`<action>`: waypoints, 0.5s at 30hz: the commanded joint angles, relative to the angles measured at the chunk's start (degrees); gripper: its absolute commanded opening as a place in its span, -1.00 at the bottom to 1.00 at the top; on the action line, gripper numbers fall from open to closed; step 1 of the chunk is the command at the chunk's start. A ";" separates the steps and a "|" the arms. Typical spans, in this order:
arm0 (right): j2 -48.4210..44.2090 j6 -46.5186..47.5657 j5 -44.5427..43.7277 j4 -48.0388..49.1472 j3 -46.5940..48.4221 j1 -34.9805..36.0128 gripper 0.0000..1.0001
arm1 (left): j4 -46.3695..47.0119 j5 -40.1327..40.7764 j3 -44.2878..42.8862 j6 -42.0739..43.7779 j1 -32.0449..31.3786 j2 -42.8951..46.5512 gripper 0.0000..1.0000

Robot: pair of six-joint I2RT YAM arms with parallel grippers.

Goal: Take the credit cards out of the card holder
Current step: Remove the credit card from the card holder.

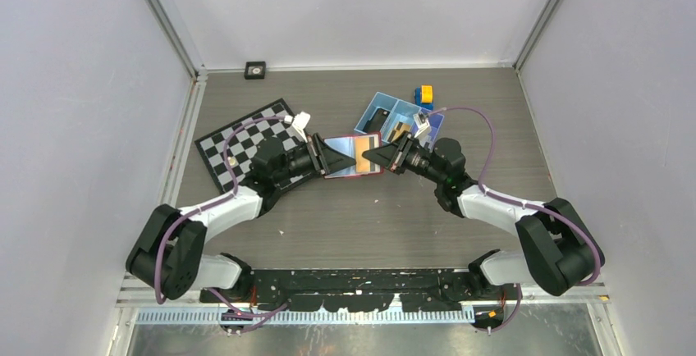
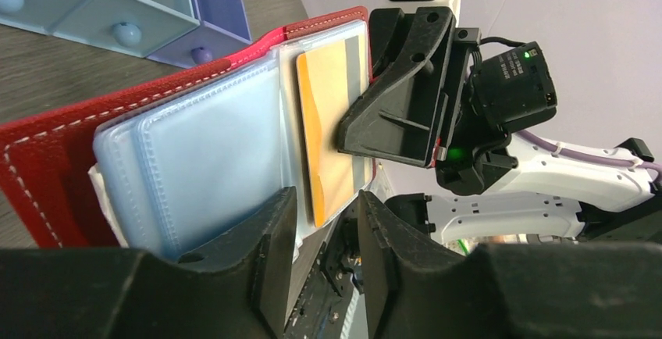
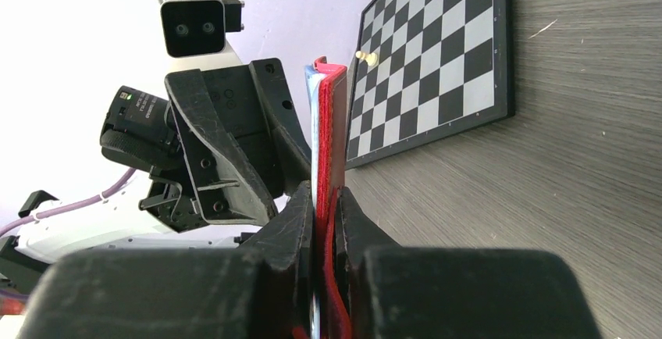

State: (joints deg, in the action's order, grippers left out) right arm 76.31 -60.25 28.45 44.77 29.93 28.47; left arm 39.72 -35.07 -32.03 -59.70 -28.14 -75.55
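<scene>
The red card holder [image 1: 345, 146] hangs open above the table between both grippers, its clear sleeves [image 2: 211, 144] facing my left wrist camera. An orange-gold credit card [image 2: 324, 105] sticks partly out of the rightmost sleeve and shows as a small orange patch [image 1: 364, 162] from above. My left gripper [image 2: 328, 206] stands open, a gap between its jaws, and the card's lower end sits at that gap. My right gripper [image 3: 326, 198] is shut on the card holder's edge [image 3: 332, 120], which that view shows edge-on. Another card shows in the blue tray.
A chessboard [image 1: 246, 147] lies on the table to the left with a small pale piece [image 3: 367, 58] on it. A blue compartment tray [image 1: 394, 114] sits behind the right gripper, and a yellow and blue block [image 1: 425, 95] stands beside it.
</scene>
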 commanded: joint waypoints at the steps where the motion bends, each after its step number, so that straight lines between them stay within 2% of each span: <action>1: -1.25 -1.77 2.58 7.38 0.29 0.11 -0.99 | 3.25 -2.06 -1.61 -1.25 -0.25 -1.71 -0.24; 8: 1.16 -4.03 4.78 11.73 0.55 0.24 -0.99 | 13.55 -6.70 -1.87 -8.03 -0.25 -5.23 -0.36; 15: 5.96 -8.12 7.31 18.04 1.34 0.19 -0.99 | 23.76 -9.65 -1.99 -14.31 -0.25 -8.16 -0.38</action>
State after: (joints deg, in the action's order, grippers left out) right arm 80.82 -64.66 31.24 53.36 29.63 27.49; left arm 52.99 -40.75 -32.23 -69.28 -27.35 -82.43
